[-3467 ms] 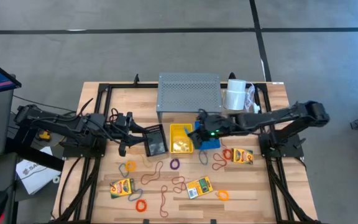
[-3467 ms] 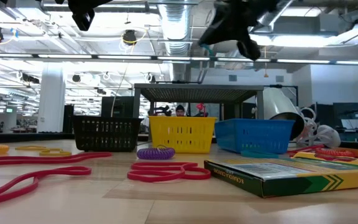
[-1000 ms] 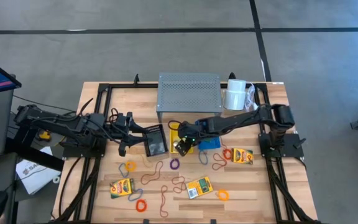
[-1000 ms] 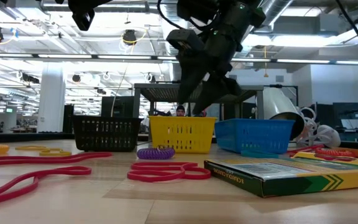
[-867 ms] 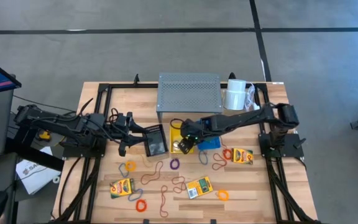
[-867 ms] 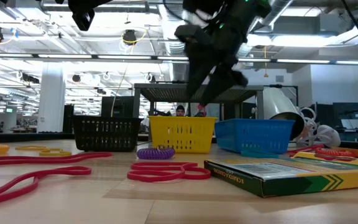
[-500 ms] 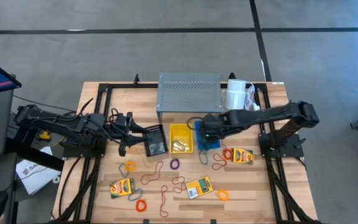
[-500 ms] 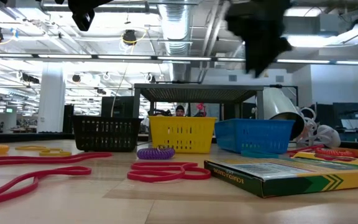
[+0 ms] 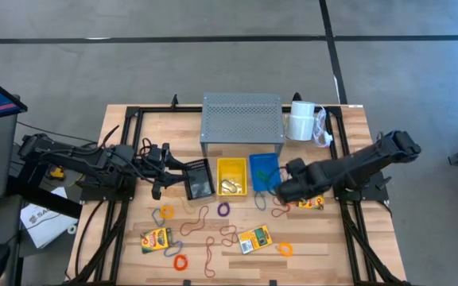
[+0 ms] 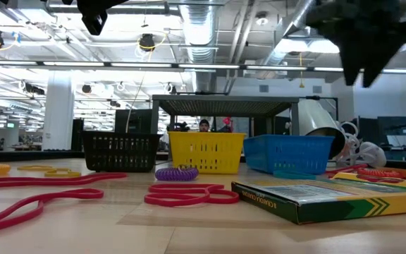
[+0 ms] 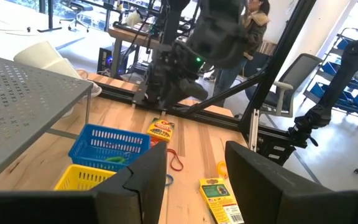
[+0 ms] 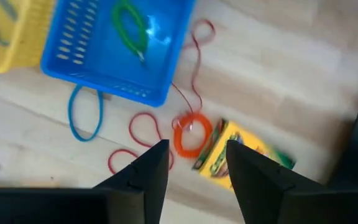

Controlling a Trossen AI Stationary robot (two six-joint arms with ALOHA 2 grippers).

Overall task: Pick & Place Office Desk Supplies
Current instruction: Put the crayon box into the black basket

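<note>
My right gripper (image 12: 196, 155) hangs open above the table's right part, pointing down over an orange rubber band (image 12: 191, 134) and a crayon box (image 12: 241, 155); it holds nothing. In the high view it (image 9: 281, 191) stands just right of the blue basket (image 9: 263, 169), which holds a green band (image 12: 129, 28). My left gripper (image 11: 194, 155) waits open and level at the left, by the black basket (image 9: 198, 179). Two more crayon boxes (image 9: 156, 239) (image 9: 254, 238) and several loose bands lie flat on the near half of the table.
A yellow basket (image 9: 231, 175) stands between the black and blue ones. Behind them are the grey perforated riser (image 9: 241, 119) and a white roll (image 9: 300, 121). Red bands (image 12: 143, 134) and a blue band (image 12: 84, 115) lie beside the blue basket. A person shows beyond the table (image 11: 253, 25).
My right gripper has risen from the yellow basket and swung toward the table's right edge, past the blue basket, turning about as it went. It now hangs over the orange band and crayon box. The left arm has kept still.
</note>
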